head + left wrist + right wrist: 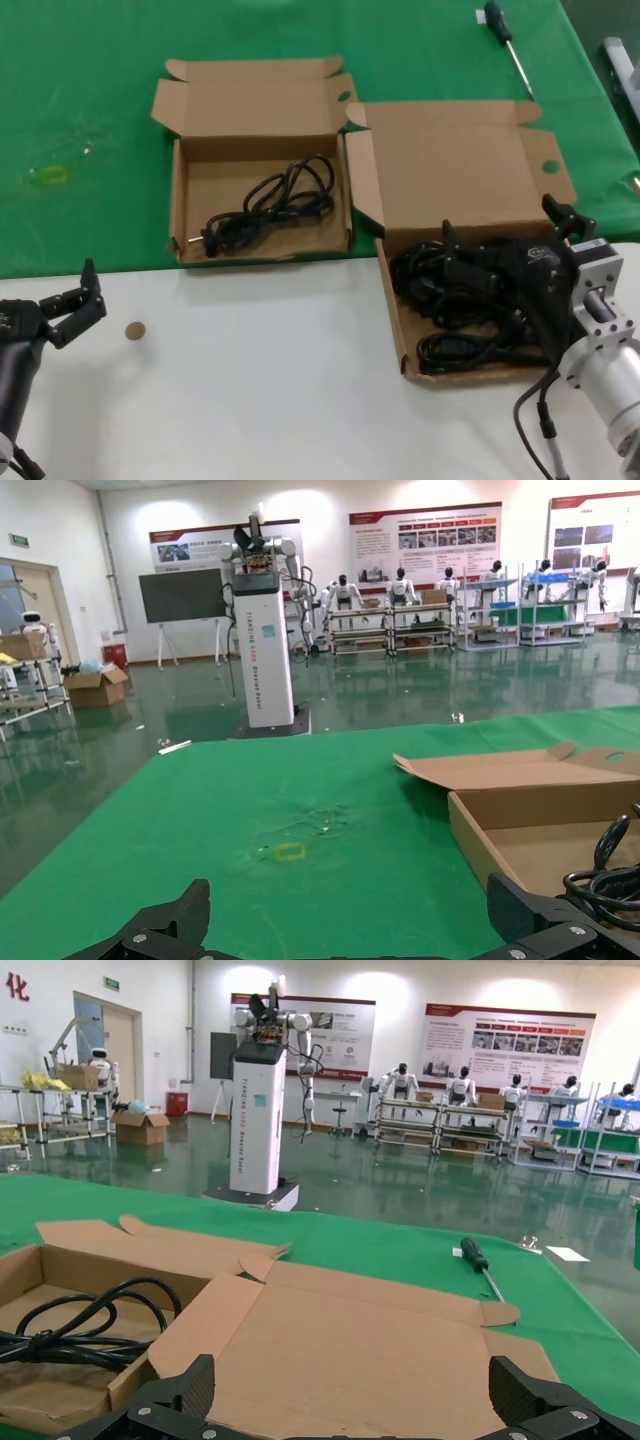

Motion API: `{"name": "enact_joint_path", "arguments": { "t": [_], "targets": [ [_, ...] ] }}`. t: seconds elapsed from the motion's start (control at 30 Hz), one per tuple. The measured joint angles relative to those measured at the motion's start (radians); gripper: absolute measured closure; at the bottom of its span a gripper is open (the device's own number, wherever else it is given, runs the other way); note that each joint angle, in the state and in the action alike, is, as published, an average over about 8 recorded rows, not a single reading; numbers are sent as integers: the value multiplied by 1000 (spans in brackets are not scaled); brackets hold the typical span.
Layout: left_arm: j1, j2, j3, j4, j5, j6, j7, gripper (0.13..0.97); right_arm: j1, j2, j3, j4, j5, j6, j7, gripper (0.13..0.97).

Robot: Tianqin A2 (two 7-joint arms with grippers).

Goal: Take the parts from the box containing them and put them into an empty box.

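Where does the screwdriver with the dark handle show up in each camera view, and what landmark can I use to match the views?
Head view: the screwdriver lies on the green cloth, beyond the lid of the box holding the cords.
Left wrist view: not in it.
Right wrist view: the screwdriver lies on the green cloth just past that same lid.
Shared landmark: the smaller box with one black cord in it.

Right gripper [505, 258] over cords [455, 300] — jaws seemingly open
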State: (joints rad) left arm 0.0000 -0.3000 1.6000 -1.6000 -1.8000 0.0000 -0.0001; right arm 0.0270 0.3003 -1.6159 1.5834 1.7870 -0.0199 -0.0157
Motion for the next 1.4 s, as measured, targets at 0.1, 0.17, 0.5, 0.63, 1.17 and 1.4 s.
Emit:
{"name": "enact_joint_path", "arguments": {
  "t": [0.1,0.17,0.5,0.63,1.17,1.4],
  "targets": [
    [0,0,0,0,0,0,0,132,0,0,0,0,0,0,0,129],
    [0,0,0,0,0,0,0,132,0,0,0,0,0,0,0,129],
    [0,0,0,0,0,0,0,132,0,0,0,0,0,0,0,129],
    [0,0,0,0,0,0,0,132,0,0,0,0,0,0,0,129],
    [0,0,0,0,0,0,0,132,0,0,0,0,0,0,0,129],
    [0,0,0,0,0,0,0,132,0,0,0,0,0,0,0,129]
  ]
}}
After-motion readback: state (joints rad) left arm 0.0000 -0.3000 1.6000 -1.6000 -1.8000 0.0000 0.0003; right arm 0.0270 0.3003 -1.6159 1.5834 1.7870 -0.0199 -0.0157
